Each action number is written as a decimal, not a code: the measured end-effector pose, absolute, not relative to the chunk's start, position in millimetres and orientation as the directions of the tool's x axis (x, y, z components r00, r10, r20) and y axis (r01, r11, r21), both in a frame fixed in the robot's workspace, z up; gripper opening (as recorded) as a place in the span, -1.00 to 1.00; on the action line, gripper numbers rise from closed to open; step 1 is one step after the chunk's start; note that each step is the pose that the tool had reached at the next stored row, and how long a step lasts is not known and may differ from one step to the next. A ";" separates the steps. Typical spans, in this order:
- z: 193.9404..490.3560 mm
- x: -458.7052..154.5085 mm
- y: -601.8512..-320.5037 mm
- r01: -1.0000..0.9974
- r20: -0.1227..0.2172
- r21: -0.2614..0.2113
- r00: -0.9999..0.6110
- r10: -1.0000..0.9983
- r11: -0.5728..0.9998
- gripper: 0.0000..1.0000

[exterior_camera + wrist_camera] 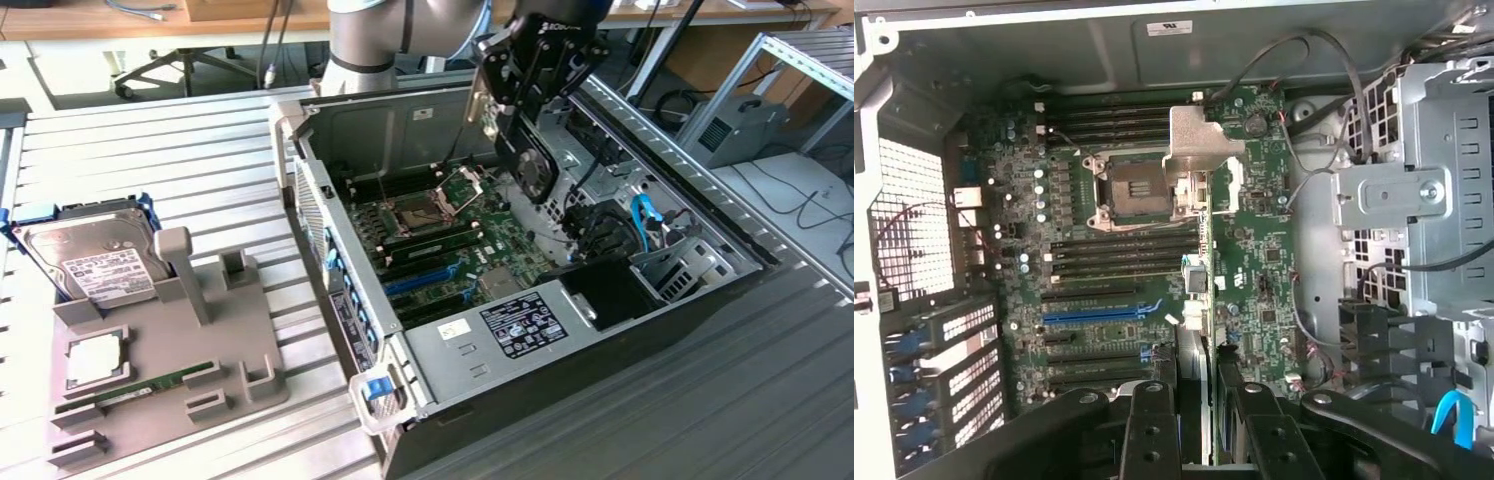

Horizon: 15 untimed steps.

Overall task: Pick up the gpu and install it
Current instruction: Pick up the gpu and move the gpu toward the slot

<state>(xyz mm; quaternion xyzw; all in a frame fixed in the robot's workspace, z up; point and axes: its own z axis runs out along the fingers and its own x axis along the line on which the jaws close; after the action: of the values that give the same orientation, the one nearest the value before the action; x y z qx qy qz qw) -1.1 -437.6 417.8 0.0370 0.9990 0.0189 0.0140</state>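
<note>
The gpu (pixel 534 168) hangs clamped between the jaws (above the motherboard (pixel 507 245)).

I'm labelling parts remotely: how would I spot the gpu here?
Find the open computer case. Above its motherboard the gripper holds the gpu: a dark flat card with a round fan, unlike the silver hard drive outside the case.

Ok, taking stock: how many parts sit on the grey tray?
3: a hard drive at the far end, a silver chip in the middle, a green memory stick nearest the camera.
</note>
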 end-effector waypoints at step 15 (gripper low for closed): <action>417.3 18.6 -437.6 0.073 -0.027 0.039 -0.997 0.074 0.997 -0.47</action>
<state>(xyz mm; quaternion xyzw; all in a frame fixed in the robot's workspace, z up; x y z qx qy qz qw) 18.6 -437.6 417.3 0.0370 0.9990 0.0189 0.0140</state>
